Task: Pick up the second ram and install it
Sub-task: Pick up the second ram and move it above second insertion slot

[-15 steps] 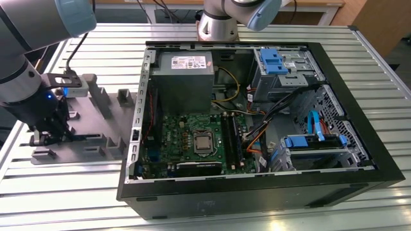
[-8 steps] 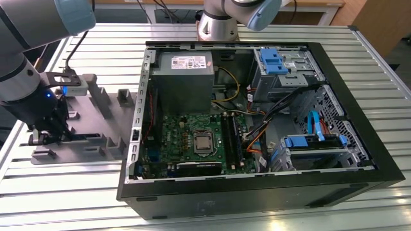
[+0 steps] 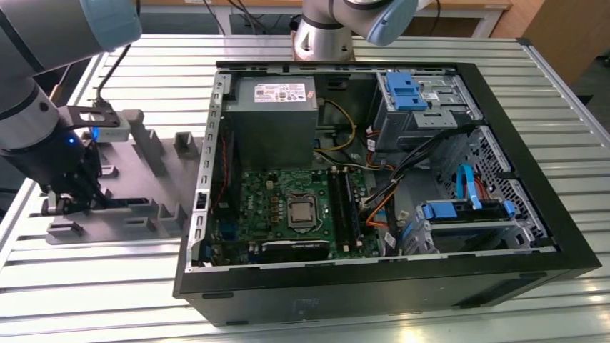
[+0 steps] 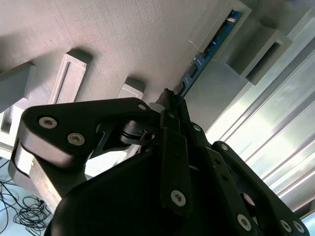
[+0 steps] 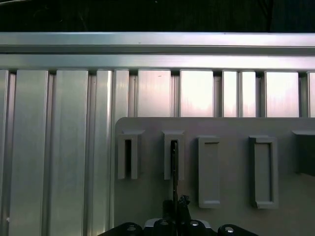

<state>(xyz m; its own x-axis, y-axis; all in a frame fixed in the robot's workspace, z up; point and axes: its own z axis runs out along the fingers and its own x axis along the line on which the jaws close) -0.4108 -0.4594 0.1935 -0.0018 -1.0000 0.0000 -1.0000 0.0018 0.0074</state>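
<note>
Hand (image 3: 65,204) positioned over grey tray (image 3: 153,179) on counter (image 3: 553,93). Second ram (image 4: 209,49) stood edge-up in tray slot, apparently pinched between narrowed fingers (image 4: 173,107).

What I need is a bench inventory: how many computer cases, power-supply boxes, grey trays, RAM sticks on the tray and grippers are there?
Computer case: 1
Power-supply box: 1
Grey tray: 1
RAM stick on the tray: 1
Gripper: 1
Total: 5
</note>
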